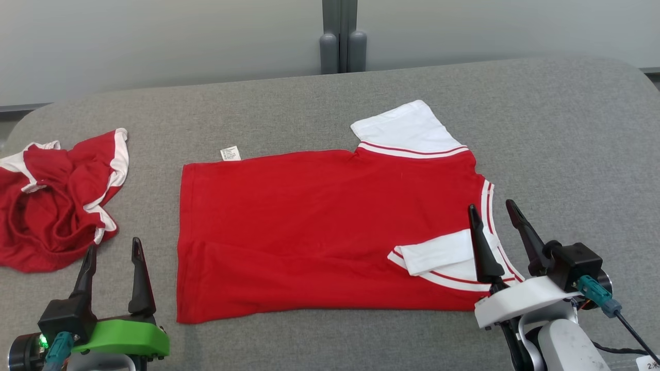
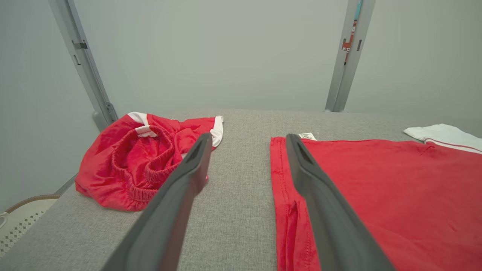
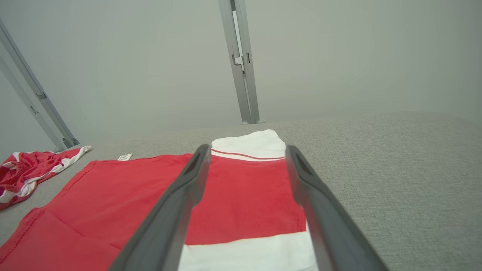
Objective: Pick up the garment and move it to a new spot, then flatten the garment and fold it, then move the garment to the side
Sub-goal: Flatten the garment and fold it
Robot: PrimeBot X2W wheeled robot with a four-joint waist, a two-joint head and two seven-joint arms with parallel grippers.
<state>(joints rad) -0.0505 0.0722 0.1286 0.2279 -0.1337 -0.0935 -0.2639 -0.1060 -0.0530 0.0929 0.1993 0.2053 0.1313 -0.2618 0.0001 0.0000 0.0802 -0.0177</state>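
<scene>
The garment (image 1: 319, 226) is a red T-shirt with white sleeves, lying flat on the grey padded table (image 1: 567, 154), collar end to the right. Its near sleeve (image 1: 438, 257) is folded inward over the red body, while the far sleeve (image 1: 407, 129) sticks out toward the back. My left gripper (image 1: 114, 245) stands open just left of the shirt's hem, holding nothing. Over the collar end and the folded sleeve, my right gripper (image 1: 491, 205) is open and empty too. The left wrist view shows the left gripper (image 2: 248, 136) astride the hem edge of the garment (image 2: 376, 195).
A crumpled pair of red shorts with white trim (image 1: 56, 201) lies at the table's left edge. A white care label (image 1: 230, 153) pokes out at the shirt's far hem corner. A grey post (image 1: 340, 36) rises behind the table against a pale wall.
</scene>
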